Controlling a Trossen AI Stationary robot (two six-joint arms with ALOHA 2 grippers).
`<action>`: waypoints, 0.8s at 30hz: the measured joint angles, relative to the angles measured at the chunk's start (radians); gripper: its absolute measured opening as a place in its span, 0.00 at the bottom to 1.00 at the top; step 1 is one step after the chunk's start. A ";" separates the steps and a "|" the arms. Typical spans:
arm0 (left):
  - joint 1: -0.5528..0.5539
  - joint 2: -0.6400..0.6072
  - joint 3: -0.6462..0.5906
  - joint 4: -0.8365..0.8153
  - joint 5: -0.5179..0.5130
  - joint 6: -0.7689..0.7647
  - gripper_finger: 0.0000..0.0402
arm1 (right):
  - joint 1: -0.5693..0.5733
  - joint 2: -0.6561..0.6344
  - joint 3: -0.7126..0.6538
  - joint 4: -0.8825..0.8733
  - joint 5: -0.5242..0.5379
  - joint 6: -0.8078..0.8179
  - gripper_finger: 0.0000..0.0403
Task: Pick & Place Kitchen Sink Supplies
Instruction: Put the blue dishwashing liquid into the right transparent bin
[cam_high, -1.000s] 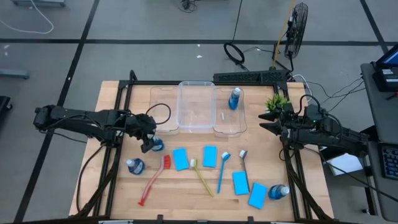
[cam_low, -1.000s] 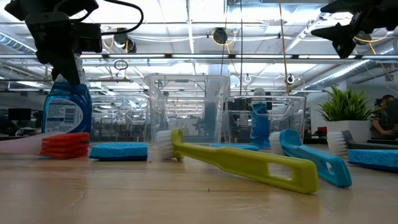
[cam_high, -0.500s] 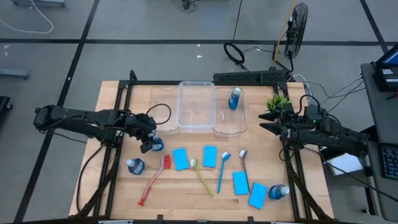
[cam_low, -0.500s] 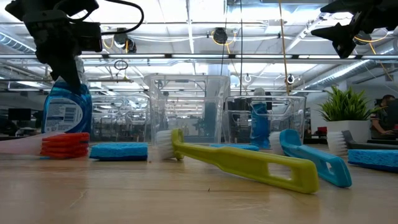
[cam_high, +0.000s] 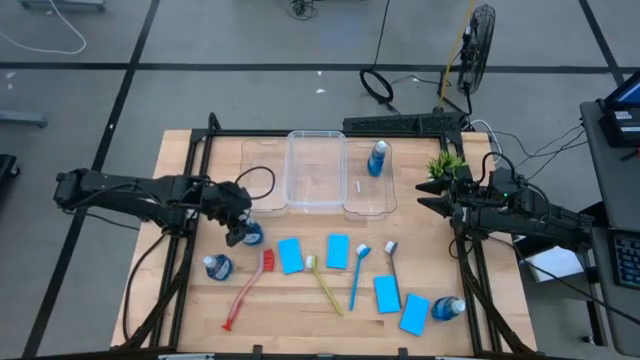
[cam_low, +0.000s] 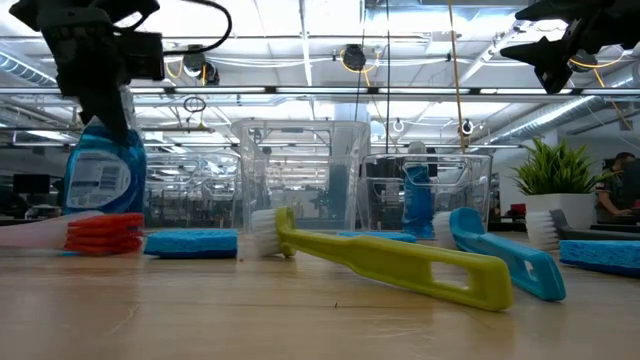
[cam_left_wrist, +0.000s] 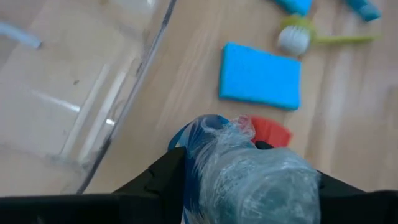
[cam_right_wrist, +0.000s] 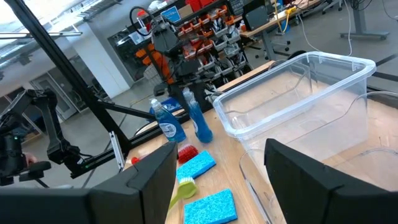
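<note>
My left gripper (cam_high: 243, 231) is shut on the top of an upright blue bottle (cam_low: 103, 175) at the table's left, just in front of the clear bins (cam_high: 316, 172). A second blue bottle (cam_high: 217, 266) stands nearer the front edge. A third (cam_high: 448, 308) stands at the front right, and another (cam_high: 377, 158) stands in the right bin. Several light-blue sponges (cam_high: 291, 255) and the red (cam_high: 247, 290), yellow-green (cam_high: 324, 285), blue (cam_high: 357, 275) and grey (cam_high: 392, 260) brushes lie flat on the wood. My right gripper (cam_high: 420, 203) waits open at the right, above the table. My left gripper pinches the bottle's top (cam_left_wrist: 249, 180) between its two fingers (cam_left_wrist: 155, 180), one on each side. The fingers slant down onto it from the table's left. The bottle stays upright below them. The red brush's head hides its base in the low view.
A small green plant (cam_high: 445, 165) stands at the back right, beside my right arm. The clear bins take up the middle of the table's far side. Black frame rails (cam_high: 190, 250) run along both sides of the table.
My left gripper's fingers have drawn in on the bottle's top. The bottle has shifted a little toward the table's left edge and stays upright.
</note>
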 joint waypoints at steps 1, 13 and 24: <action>0.000 0.000 0.014 0.001 0.000 0.000 0.43 | 0.000 0.000 0.000 0.000 0.000 0.000 0.57; 0.000 -0.002 0.254 0.062 -0.034 0.027 0.43 | 0.000 0.000 0.000 0.001 0.000 0.022 0.57; 0.000 0.030 0.291 0.494 0.030 0.024 0.43 | 0.000 0.004 0.000 0.006 0.000 0.018 0.57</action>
